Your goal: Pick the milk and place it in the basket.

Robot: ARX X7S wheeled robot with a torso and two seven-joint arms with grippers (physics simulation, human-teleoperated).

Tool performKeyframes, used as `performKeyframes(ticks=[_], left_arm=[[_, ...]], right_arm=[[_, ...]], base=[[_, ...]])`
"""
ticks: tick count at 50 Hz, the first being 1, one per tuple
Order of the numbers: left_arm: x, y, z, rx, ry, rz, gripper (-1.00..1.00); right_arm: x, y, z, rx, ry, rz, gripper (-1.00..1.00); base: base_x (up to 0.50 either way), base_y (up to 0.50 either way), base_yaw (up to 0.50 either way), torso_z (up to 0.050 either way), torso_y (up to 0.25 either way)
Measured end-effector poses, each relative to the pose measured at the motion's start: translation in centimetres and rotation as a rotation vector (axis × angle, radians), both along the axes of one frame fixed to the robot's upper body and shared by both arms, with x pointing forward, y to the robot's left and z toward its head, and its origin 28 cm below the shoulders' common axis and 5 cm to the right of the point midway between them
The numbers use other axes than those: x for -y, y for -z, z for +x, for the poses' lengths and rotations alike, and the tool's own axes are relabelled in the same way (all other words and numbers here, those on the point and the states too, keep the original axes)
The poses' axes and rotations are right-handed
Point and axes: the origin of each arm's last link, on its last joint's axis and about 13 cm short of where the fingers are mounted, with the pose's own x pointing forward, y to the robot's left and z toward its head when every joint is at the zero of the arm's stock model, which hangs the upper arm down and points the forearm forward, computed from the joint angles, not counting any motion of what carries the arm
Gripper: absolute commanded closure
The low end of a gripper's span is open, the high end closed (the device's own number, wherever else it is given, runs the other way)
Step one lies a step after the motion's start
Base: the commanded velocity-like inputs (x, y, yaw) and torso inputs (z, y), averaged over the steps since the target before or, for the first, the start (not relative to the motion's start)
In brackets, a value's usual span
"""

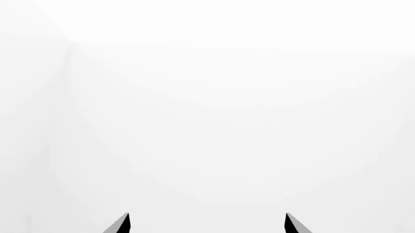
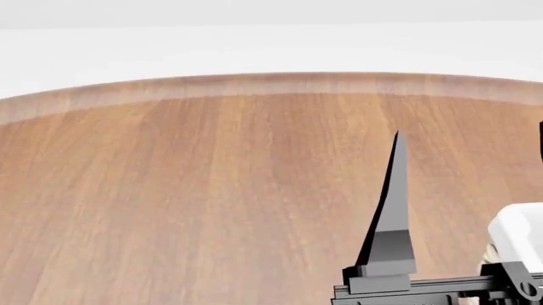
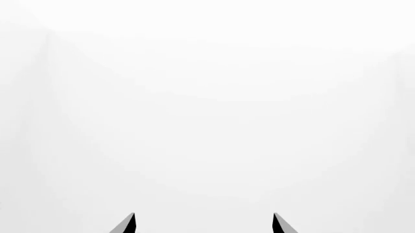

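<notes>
The milk cannot be made out in any view, and I cannot tell whether any of the basket shows. In the head view one long dark finger (image 2: 392,197) of my right gripper (image 2: 469,130) stands up over the wooden table (image 2: 187,190), and a sliver of its other finger shows at the right edge. The jaws stand wide apart. The right wrist view shows only the two tips of the right gripper (image 3: 203,214), with blank white between them. My left gripper (image 1: 207,214) is open too, its tips wide apart against plain white.
The table's rounded far edge (image 2: 254,84) runs across the head view, with white floor or wall beyond it. A white rounded shape (image 2: 519,232) with a tan strip under it sits at the right edge; I cannot tell what it is.
</notes>
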Motion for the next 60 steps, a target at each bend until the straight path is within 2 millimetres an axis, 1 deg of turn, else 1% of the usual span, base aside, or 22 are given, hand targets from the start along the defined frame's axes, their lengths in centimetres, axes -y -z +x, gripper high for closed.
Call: performKeyframes(ticks=[6,13,29,45,60], left_arm=[[0.0,0.0,0.0,-0.001,-0.001,0.000,-1.00],[-0.1,0.1,0.1,-0.003,-0.003,0.000,-1.00],[-0.1,0.1,0.2,-0.007,-0.007,0.000,-1.00],[-0.1,0.2,0.2,-0.008,-0.009,0.002,-1.00],[-0.1,0.2,0.2,-0.010,-0.009,0.003,-1.00]], right_arm=[[0.1,0.3,0.3,-0.033,-0.017,-0.012,-1.00],[0.2,0.9,0.9,-0.111,-0.059,-0.048,-1.00],[0.3,3.6,2.3,-0.352,-0.218,-0.171,-1.00],[-0.3,6.5,2.3,-0.494,-0.373,-0.323,-1.00],[-0.9,9.1,2.2,-0.583,-0.467,-0.430,-1.00]], base=[[0.00,0.00,0.00,0.000,0.000],[0.00,0.00,0.00,0.000,0.000],[0.00,0.00,0.00,0.000,0.000],[0.00,0.00,0.00,0.000,0.000],[0.00,0.00,0.00,0.000,0.000]])
